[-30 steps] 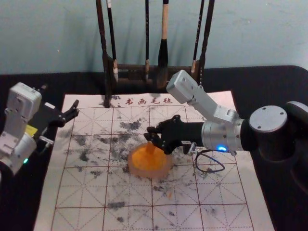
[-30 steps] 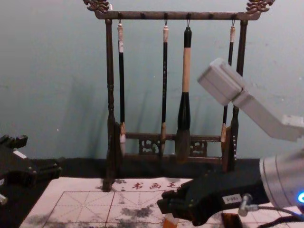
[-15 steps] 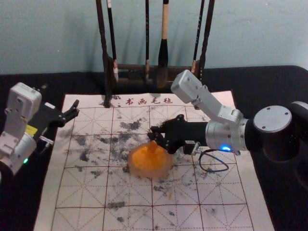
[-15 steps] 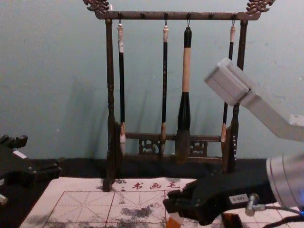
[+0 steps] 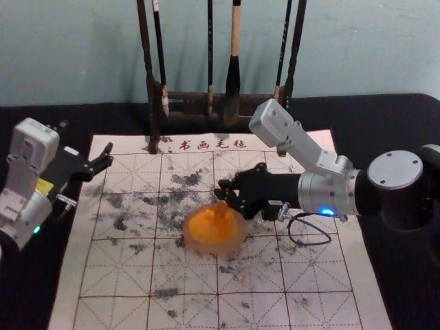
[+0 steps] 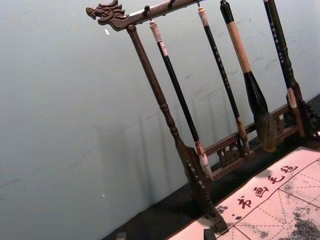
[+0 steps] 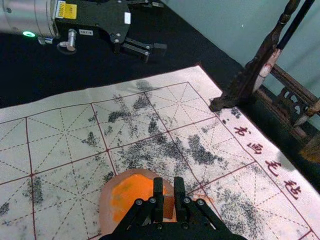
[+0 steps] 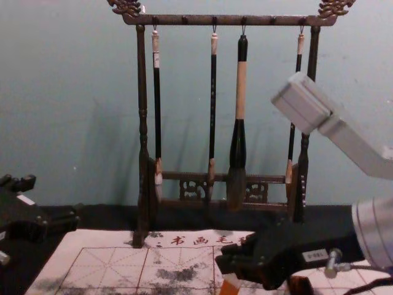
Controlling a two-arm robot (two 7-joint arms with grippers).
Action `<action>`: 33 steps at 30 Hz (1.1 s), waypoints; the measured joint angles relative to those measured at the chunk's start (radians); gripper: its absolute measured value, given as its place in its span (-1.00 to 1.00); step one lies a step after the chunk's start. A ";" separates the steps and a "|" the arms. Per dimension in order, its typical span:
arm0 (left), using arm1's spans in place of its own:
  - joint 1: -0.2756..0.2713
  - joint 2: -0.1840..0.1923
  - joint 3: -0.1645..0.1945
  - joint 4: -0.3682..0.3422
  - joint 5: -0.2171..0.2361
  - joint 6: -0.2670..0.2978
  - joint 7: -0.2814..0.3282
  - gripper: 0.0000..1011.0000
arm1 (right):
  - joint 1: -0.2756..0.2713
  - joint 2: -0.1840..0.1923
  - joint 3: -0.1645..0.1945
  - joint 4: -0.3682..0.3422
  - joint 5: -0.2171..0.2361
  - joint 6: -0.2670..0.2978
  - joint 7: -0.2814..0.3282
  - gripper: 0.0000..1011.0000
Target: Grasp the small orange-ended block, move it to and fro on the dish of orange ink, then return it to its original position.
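With twelve o'clock pointing away from the robot across the worktop [image 5: 48,275], the right end effector [image 5: 224,190] reaches in from about three o'clock over the dish of orange ink [image 5: 240,242]. Its fingers are clamped on the small block [image 7: 169,206], one on each side. The block is over the dish's far part, near one o'clock from its middle; I cannot tell whether its lower end touches the ink.

The step in hand looks to be the to-and-fro stroke. To do it well, the block wants a firm, even grip and just enough downward press to pick up ink. Short, level strokes should turn back before the block meets the rim. Too hard a push could skid the dish over the mat [image 5: 323,254] or twist the block in the fingers, so the wrist should hold one angle and let the arm do the travelling.

The block stands nearer upright than flat, orange end down. In the chest view its long axis leans, the upper end towards one o'clock and the orange end towards seven, the robot's left.

The left end effector [image 5: 107,155], its fingers apart, is parked beyond the mat's left edge, around ten o'clock from the dish.
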 joint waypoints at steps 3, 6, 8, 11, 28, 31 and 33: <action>0.000 0.000 0.000 0.000 0.000 0.000 0.000 0.98 | -0.002 0.005 0.000 -0.005 0.001 -0.003 0.004 -0.74; 0.000 0.000 0.000 0.000 0.000 0.000 0.000 0.98 | -0.006 0.012 0.000 -0.013 0.002 -0.005 0.009 -0.74; 0.000 0.000 0.000 0.000 0.000 0.000 0.000 0.98 | -0.010 0.021 0.000 -0.021 0.003 -0.008 0.013 -0.74; 0.000 0.000 0.000 0.000 0.000 0.000 0.000 0.98 | -0.015 0.028 -0.001 -0.029 0.003 -0.011 0.016 -0.74; 0.000 0.000 0.000 0.000 0.000 0.000 0.000 0.98 | -0.042 0.065 -0.003 -0.079 0.022 -0.017 0.032 -0.74; 0.000 0.000 0.000 0.000 0.000 0.000 0.000 0.98 | -0.043 0.066 -0.006 -0.082 0.024 -0.017 0.033 -0.74; 0.000 0.000 0.000 0.000 0.000 0.000 0.000 0.98 | -0.043 0.065 -0.009 -0.083 0.025 -0.017 0.033 -0.74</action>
